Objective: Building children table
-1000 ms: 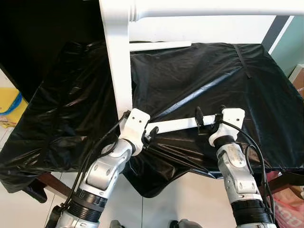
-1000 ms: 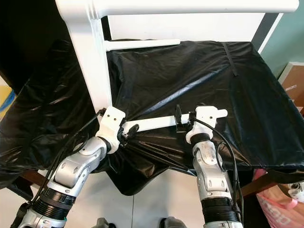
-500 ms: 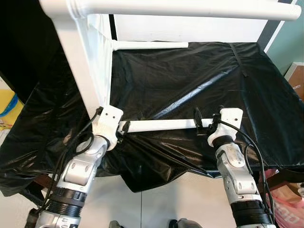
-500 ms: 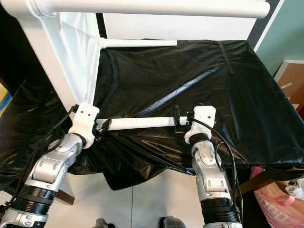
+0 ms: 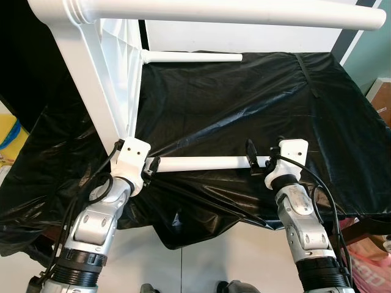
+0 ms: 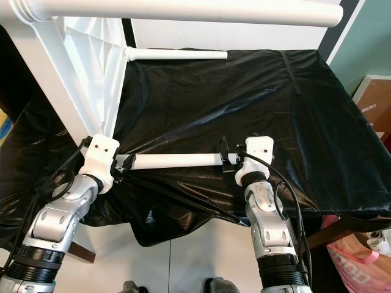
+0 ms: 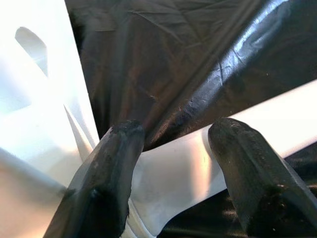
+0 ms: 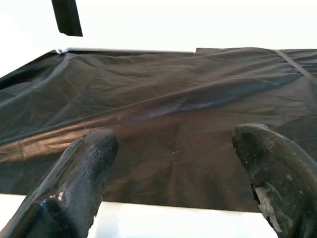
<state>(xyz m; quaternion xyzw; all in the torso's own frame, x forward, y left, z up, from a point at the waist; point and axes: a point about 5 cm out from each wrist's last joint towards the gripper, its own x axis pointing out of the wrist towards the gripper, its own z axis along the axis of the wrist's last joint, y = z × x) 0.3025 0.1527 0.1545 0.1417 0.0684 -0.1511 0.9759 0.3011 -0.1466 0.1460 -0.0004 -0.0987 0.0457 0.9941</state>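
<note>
— Where's the white rod [image 5: 198, 163]?
— Lying across the black plastic sheet [image 5: 256, 91], near its front edge, one end at the white table frame [image 5: 98, 79].
— And the grippers?
— Left gripper [image 5: 151, 166] has its fingers open over the rod's left end (not gripping it); right gripper [image 5: 252, 160] is over the right end, fingers spread
</note>
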